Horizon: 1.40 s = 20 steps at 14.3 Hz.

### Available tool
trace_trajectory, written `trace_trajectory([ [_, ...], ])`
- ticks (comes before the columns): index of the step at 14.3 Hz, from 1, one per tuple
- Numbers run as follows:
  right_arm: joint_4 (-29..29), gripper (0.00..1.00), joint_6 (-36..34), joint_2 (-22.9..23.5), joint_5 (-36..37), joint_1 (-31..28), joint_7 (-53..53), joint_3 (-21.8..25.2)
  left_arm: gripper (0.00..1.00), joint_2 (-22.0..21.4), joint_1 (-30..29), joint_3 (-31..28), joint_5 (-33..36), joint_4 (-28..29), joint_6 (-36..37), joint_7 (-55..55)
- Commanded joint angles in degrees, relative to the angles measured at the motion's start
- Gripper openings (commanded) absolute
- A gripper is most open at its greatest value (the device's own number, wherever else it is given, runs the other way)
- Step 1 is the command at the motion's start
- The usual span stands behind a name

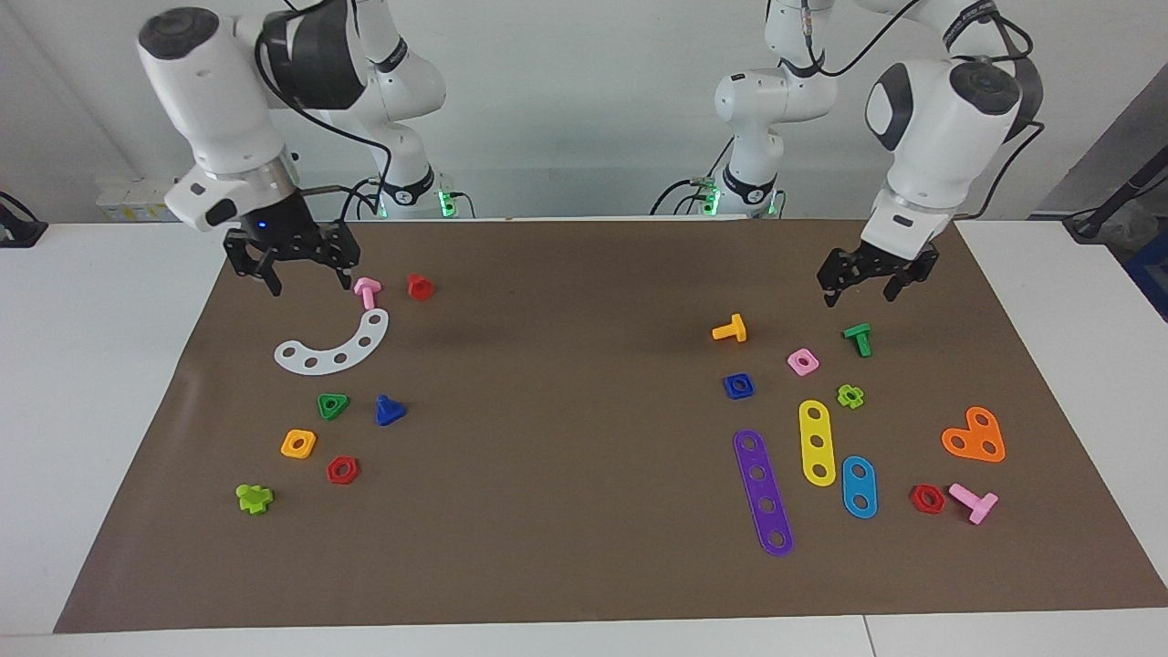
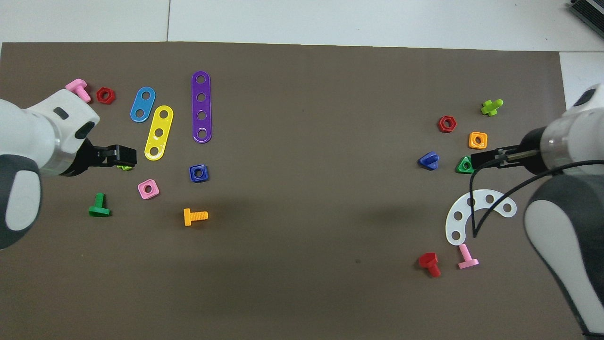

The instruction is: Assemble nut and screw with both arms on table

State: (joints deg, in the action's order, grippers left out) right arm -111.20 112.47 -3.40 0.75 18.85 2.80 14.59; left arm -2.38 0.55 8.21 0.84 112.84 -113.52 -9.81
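Note:
The dark-blue square nut (image 1: 738, 386) lies flat on the brown paper of the table (image 1: 566, 511) toward the left arm's end; it also shows in the overhead view (image 2: 198, 173). The dark-blue screw (image 1: 389, 411) lies toward the right arm's end, beside a green triangular nut (image 1: 333, 406); it also shows in the overhead view (image 2: 429, 160). My left gripper (image 1: 860, 294) is open and empty in the air over a light-green nut (image 1: 858, 338), apart from the dark-blue nut. My right gripper (image 1: 310, 283) is open and empty in the air over the green triangular nut, apart from the screw.
Near the nut lie an orange bolt (image 1: 730, 329), a pink square nut (image 1: 802, 362), a light-green nut (image 1: 850, 396) and purple (image 1: 763, 493), yellow (image 1: 817, 443) and blue (image 1: 859, 486) strips. A white arc (image 1: 335, 347), red bolt (image 1: 419, 286), orange nut (image 1: 298, 443) and red nut (image 1: 342, 470) lie near the screw.

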Motion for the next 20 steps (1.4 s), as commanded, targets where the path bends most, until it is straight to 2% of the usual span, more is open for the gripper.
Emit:
trace_trajectory([
  [1, -2.1, 1.0, 6.95, 5.58, -3.2, 0.83, 2.46, -0.44, 0.99, 2.72, 3.04, -0.74, 0.56, 1.86, -5.64, -3.19],
  [4, -2.44, 1.0, 14.25, 12.0, -6.46, 0.84, 8.53, -0.44, 0.97, 5.54, 3.67, -0.65, 0.13, 4.3, -14.33, -6.62],
  [7, -5.68, 0.98, 20.92, 15.35, -6.64, 0.75, 11.0, -0.44, 0.95, 8.17, 4.71, -0.74, -0.67, 6.6, -20.68, -7.85],
  [8, -7.18, 0.95, 23.82, 16.05, -6.64, 0.75, 11.35, -0.44, 0.94, 9.49, 5.24, -0.74, -0.75, 6.6, -22.6, -9.6],
  [10, -8.68, 0.81, 27.0, 17.11, -6.64, 0.4, 12.49, -0.44, 0.93, 11.86, 6.47, -0.74, -0.76, 6.87, -25.51, -11.89],
  [12, -9.3, 0.65, 27.72, 17.29, -6.64, 0.05, 13.81, -0.44, 0.91, 13.62, 6.65, -0.74, -0.75, 8.0, -27.97, -11.99],
  [15, -10.7, 0.5, 27.72, 17.11, -6.64, -0.57, 14.34, -0.44, 0.89, 16.87, 8.32, -0.82, -0.76, 9.15, -31.84, -12.95],
  [20, -10.8, 0.44, 29.03, 17.55, -6.64, -0.48, 13.73, -0.44, 0.78, 16.89, 9.2, -0.82, -0.67, 9.24, -28.09, -12.78],
])
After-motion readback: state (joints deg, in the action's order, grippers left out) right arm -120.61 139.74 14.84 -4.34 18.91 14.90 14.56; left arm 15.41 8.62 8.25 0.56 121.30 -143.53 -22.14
